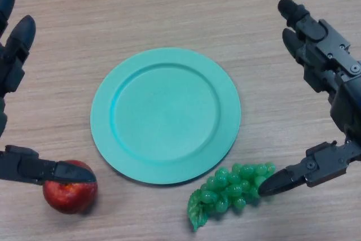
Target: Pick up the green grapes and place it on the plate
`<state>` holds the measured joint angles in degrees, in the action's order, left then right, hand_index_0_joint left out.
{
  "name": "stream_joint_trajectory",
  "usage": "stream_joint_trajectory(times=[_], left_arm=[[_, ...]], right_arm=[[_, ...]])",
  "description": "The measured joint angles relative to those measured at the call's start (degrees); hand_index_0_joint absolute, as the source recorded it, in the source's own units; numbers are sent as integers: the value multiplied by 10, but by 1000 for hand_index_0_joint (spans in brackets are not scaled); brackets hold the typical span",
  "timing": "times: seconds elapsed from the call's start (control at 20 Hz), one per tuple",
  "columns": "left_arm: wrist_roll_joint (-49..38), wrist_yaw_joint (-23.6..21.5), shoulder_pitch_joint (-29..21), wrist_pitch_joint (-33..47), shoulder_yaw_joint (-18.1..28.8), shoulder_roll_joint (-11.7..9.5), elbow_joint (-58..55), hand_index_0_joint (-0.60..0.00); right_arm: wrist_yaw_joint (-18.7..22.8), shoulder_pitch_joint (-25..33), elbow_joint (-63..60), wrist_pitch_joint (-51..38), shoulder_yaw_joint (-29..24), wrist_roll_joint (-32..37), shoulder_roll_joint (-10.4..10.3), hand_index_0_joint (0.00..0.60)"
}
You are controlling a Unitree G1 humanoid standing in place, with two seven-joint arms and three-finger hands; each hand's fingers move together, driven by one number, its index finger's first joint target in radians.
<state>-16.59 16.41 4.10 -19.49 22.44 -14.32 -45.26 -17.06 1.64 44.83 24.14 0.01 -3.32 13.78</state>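
One bunch: green grapes [232, 191] lie on the wooden table [169, 9], just inward of the right hand's thumb tip, which overlaps the bunch's near end in view but is well above it.
Long axis: the bunch runs roughly sideways, tilted a little, from its berry end under the thumb down to a leaf at the far end, away from the right hand.
Nearer hand: right hand [333, 91], by a wide margin; the grapes sit below its palm, between its thumb and the plate's edge.
Right hand state: spread wide, fingers straight and raised well above the bunch, thumb stretched out well above it too; nothing held.
Plate: teal plate [107, 117] lies inward of the right hand, between the two hands; its near rim is just beside the top of the bunch, apart or barely touching, hard to say which.
Judged move: the hand needs to come down over the bunch and the fingers close against the thumb; then a short carry inward onto the plate.
Left hand [14, 55]: at the opposite side, open, its thumb resting over a red apple [67, 196].
In the way: nothing between grapes and plate; the apple is well apart from the bunch.
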Motion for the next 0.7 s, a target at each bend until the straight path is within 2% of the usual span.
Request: stream_joint_trajectory(times=[0.25,0.7], left_arm=[[6,0,5,3,-26,5,0,0],[6,0,8,11,-26,8,14,0]], right_arm=[[-6,-10,-3,-2,-3,0,0,0],[-11,-20,-15,-7,-5,0,1,0]])
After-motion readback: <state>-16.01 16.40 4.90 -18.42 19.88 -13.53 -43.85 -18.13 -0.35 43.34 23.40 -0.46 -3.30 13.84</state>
